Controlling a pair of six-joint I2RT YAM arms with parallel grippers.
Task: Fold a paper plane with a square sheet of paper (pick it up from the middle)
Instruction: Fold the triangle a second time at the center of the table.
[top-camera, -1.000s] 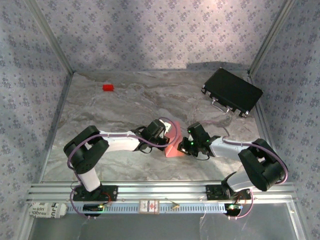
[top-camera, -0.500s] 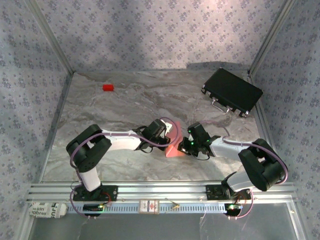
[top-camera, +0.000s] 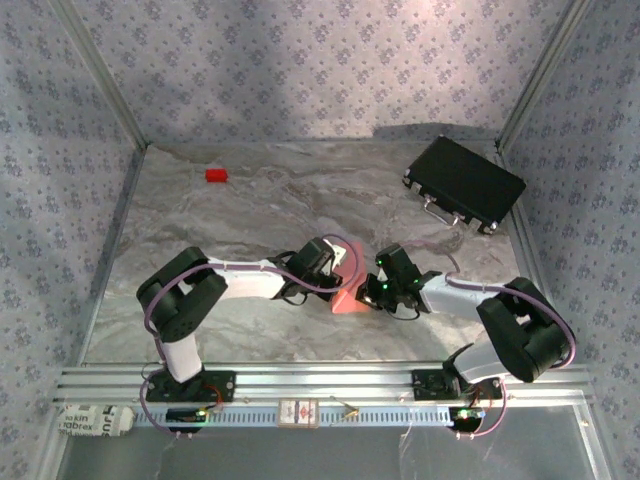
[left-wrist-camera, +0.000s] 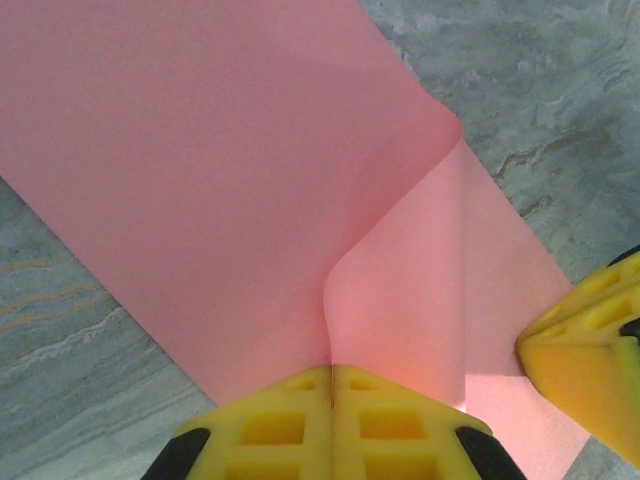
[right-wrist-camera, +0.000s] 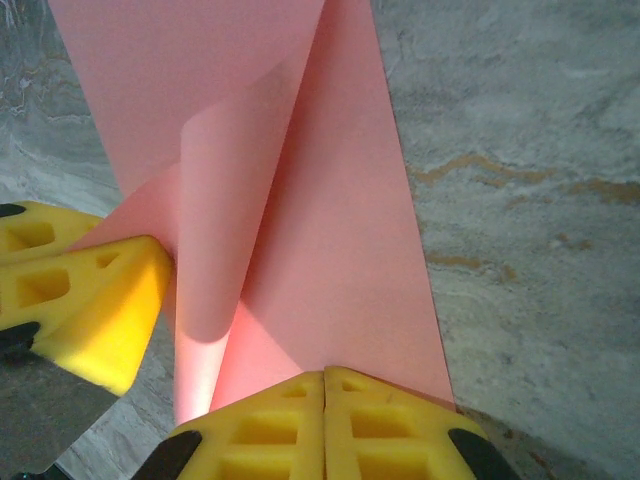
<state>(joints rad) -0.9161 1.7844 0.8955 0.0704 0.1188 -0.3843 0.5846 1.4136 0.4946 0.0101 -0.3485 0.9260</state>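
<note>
The square sheet of paper (top-camera: 347, 292) is salmon-pink and lies bent on the marbled table between my two grippers. In the left wrist view the sheet (left-wrist-camera: 200, 180) spreads flat, with a flap (left-wrist-camera: 420, 290) curling up and over. My left gripper (left-wrist-camera: 332, 375) is shut on the sheet's near edge, at the curl. In the right wrist view the sheet (right-wrist-camera: 340, 220) runs away as a long strip with a rolled fold on its left. My right gripper (right-wrist-camera: 325, 378) is shut on the strip's near end. Each gripper's yellow fingers (right-wrist-camera: 85, 300) show at the side of the other's view.
A small red block (top-camera: 216, 175) lies at the far left of the table. A black rectangular case (top-camera: 464, 184) sits at the far right corner. Metal frame posts and patterned walls close in the table on three sides.
The left arm's elbow has shifted slightly to the right. Both grippers stay shut on the sheet, which has barely moved.
</note>
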